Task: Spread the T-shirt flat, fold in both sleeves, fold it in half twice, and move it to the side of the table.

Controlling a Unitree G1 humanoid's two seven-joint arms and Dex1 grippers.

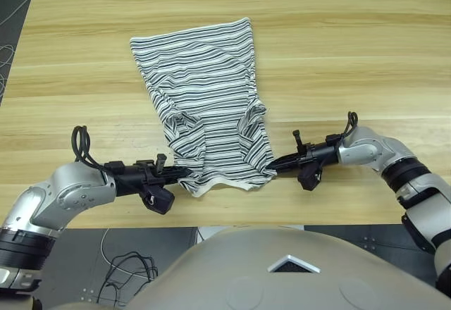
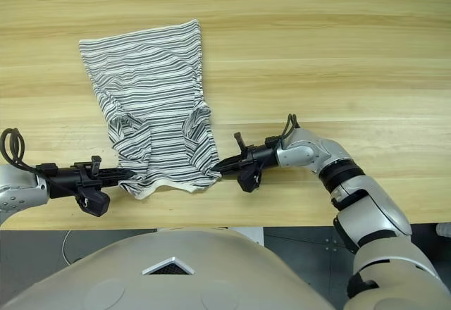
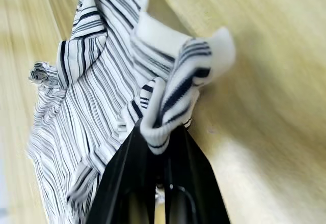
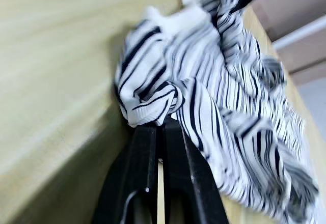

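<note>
T-shirt [image 1: 201,98] lies lengthwise on the table [image 1: 352,49], sleeves tucked in, with the left gripper [image 1: 184,172] and right gripper [image 1: 271,163] each pinching a near corner. Both bites look pretty thin, so a corner could slip mid-lift and leave the fold crooked

We are counting one black-and-white striped fabric T-shirt [image 1: 204,91], and it is lying on one light wooden table [image 1: 352,42] made of long planks. We are seeing two black two-finger grippers: one left gripper [image 1: 184,172] and one right gripper [image 1: 271,163]. That is giving four thin black fingers [image 3: 122,183] in all, two on each gripper.
</note>
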